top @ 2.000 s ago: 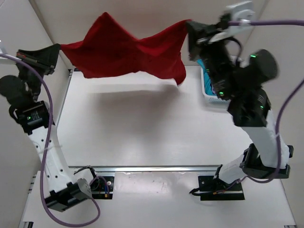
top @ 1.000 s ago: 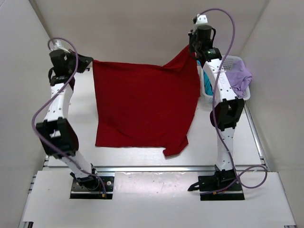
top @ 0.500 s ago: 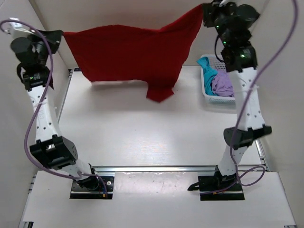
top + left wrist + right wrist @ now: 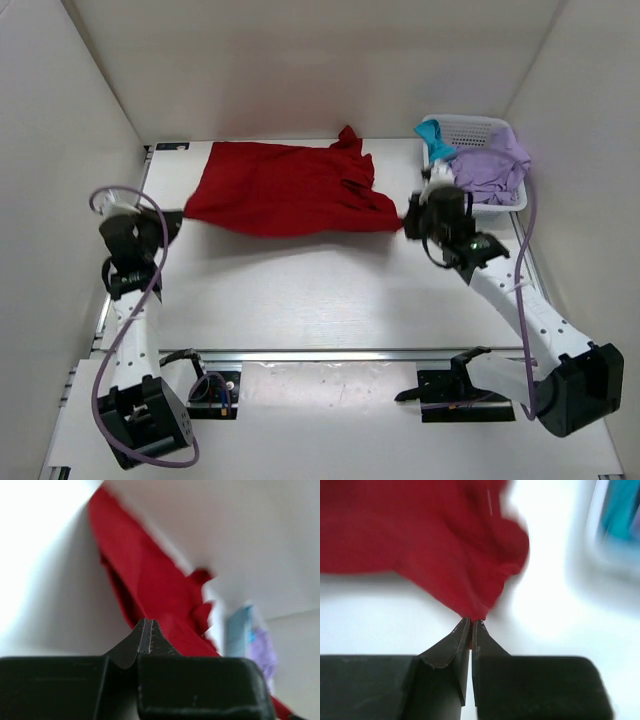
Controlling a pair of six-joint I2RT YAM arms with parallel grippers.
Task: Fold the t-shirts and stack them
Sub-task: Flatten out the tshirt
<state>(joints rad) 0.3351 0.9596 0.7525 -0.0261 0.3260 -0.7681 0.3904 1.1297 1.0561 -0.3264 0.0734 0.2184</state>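
Observation:
The deep red t-shirt [image 4: 285, 190] is held bunched and stretched sideways across the far middle of the table. My left gripper [image 4: 178, 218] is shut on its left corner, held above the table's left side. In the left wrist view the closed gripper [image 4: 146, 622] points along the red cloth [image 4: 150, 585]. My right gripper [image 4: 408, 222] is shut on the shirt's right corner, and red fabric [image 4: 420, 530] shows pinched between its tips [image 4: 471, 621]. The lavender t-shirt [image 4: 492, 165] and the teal t-shirt [image 4: 432, 133] sit in the basket.
The white mesh basket [image 4: 480, 124] stands at the far right corner, just behind my right arm. White walls close in the table on the left, back and right. Both arm bases are bolted to the rail at the near edge.
Both arms dropped from high up but are still above the table. The red shirt, hanging stretched in the air before, now hangs lower over the far part of the table, still gripped at both ends.

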